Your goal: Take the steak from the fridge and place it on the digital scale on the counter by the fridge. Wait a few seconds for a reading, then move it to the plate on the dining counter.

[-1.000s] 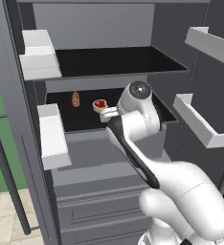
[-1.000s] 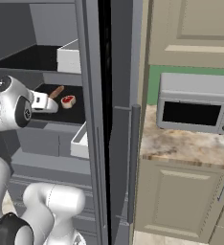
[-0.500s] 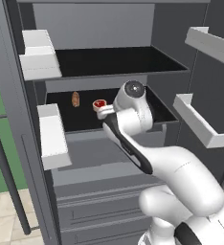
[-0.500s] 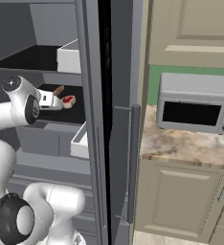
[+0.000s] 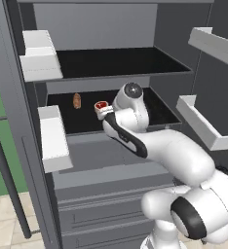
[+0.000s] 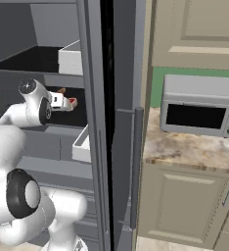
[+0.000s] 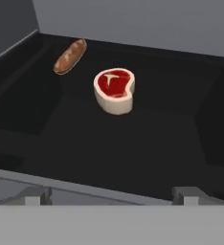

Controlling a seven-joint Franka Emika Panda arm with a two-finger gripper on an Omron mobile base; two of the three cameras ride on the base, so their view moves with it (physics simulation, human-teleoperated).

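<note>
Red steak [image 7: 115, 89] lies on the fridge [image 5: 111, 63] shelf at twelve o'clock of the released jaws; next, reach forward and clench it.

The arm has reached closer to the steak [image 7: 115, 89].

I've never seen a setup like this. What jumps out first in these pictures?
The big white robot arm reaching into the open grey fridge catches the eye first. On the dark lower shelf lies the red steak, the one bright spot, with a brown bread-like loaf apart from it, farther back. The gripper sits open at the shelf's front edge, short of the steak.
</note>
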